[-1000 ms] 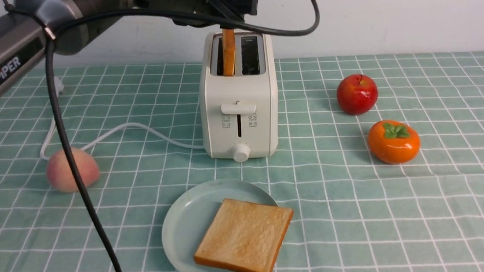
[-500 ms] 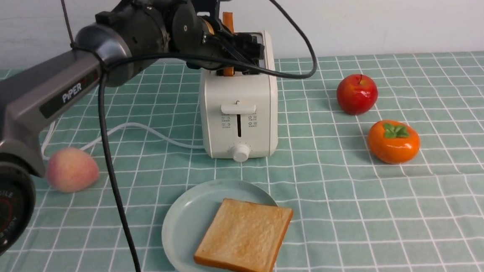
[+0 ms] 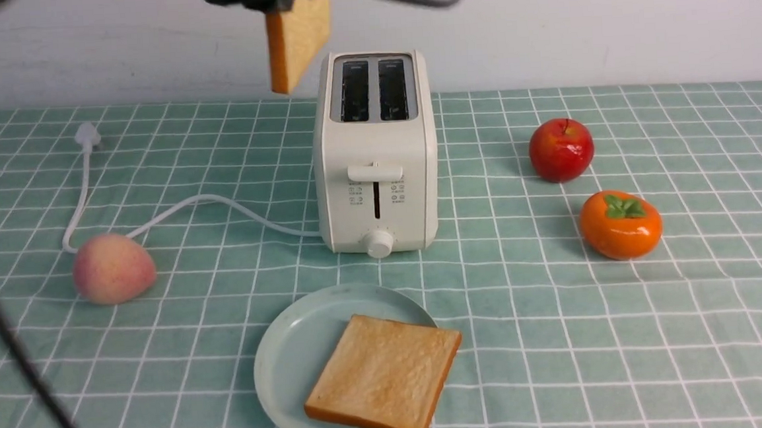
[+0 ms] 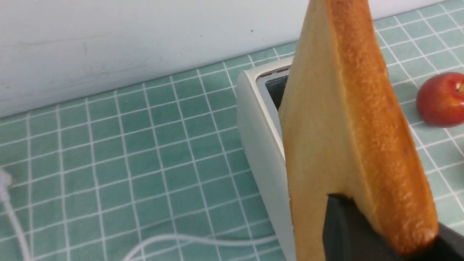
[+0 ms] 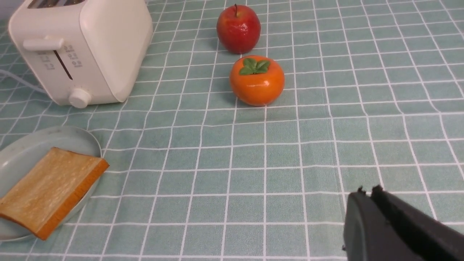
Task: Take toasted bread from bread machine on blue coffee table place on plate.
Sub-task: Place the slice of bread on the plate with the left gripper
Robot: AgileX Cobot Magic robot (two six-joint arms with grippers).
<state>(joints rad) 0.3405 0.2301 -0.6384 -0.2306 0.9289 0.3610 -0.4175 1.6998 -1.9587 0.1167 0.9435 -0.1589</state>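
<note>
Teal grid-cloth tabletop (image 3: 626,331); left gripper (image 4: 386,214) clamped on one toast slice (image 3: 297,37), aloft just left of bread machine (image 3: 375,155), both slots empty. Plate (image 3: 290,352) in front carries second slice (image 3: 383,376), flat. Far right, right gripper (image 5: 368,192) above cloth, jaws together.

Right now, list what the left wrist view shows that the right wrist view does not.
Left wrist only: a tan, brown-crusted toast slice clamped in the left gripper. Right wrist only: a second toast slice lying on the round pale blue-green plate, an orange persimmon, the shut right gripper, and the toaster's lever and knob. Both: the cream-white toaster, the shiny red apple and the teal gridded tablecloth.
</note>
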